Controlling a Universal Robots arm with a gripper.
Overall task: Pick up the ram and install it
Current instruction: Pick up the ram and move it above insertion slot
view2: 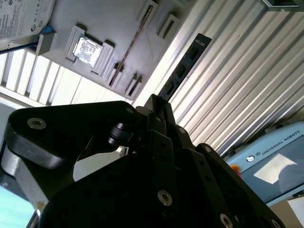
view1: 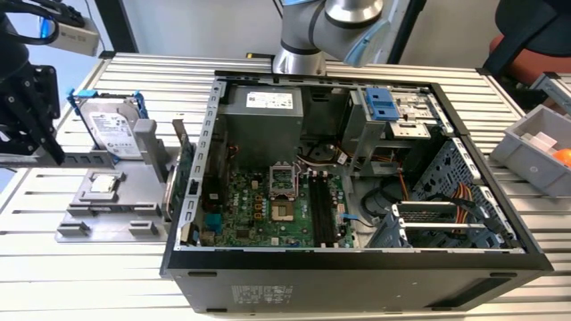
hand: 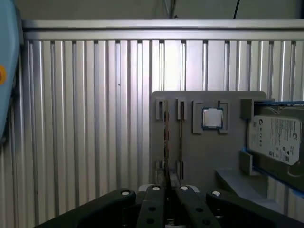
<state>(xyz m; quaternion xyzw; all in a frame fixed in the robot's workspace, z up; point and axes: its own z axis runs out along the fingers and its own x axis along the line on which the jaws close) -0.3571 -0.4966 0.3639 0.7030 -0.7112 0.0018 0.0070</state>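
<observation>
My gripper (view2: 159,107) is shut on the ram (view2: 186,64), a thin dark stick with black chips that juts out past the fingertips. In the first wrist view the ram (hand: 166,142) shows edge-on as a thin line rising from between the closed fingers of the gripper (hand: 167,189). In the exterior view the black gripper (view1: 31,120) hangs at the far left, above the table and left of the grey holder (view1: 134,214). The open computer case (view1: 357,264) lies to the exterior view's right, with the motherboard's long memory slots (view1: 325,204) exposed.
The grey holder carries a processor chip (hand: 212,118), a hard drive (view1: 116,130) in a blue-tabbed frame and a green expansion card (view1: 183,174) on edge beside the case. Another thin stick (hand: 180,137) sits in a holder slot. A grey bin (view1: 535,144) stands at the right.
</observation>
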